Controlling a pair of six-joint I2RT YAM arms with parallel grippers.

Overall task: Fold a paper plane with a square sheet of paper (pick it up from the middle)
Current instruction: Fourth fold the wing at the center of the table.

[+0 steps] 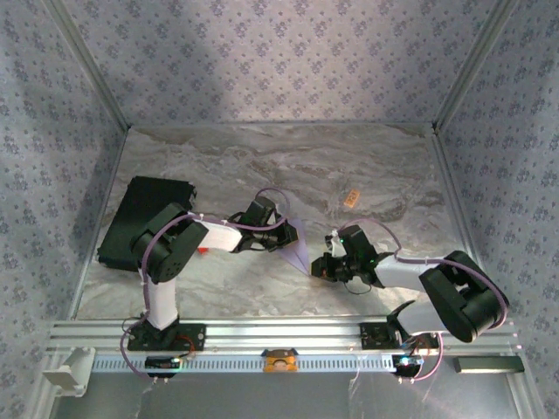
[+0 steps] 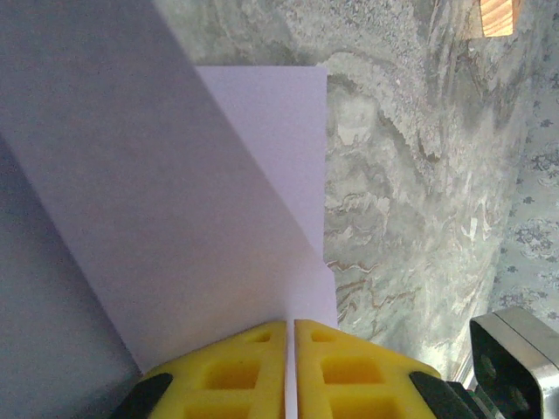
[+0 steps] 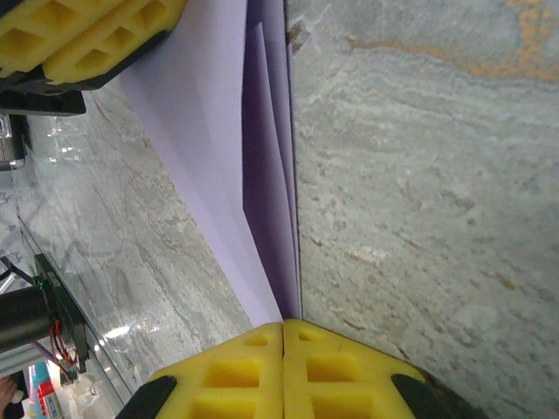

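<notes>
Left wrist cam: left gripper [image 2: 290, 333] and right gripper [image 3: 283, 332] both clamp the paper sheet [image 2: 175, 218], so opposing tugs could rip it.

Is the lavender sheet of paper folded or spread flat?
Folded: the sheet of paper shows stacked layers meeting at a crease, and a diagonal flap overlaps it.
</notes>
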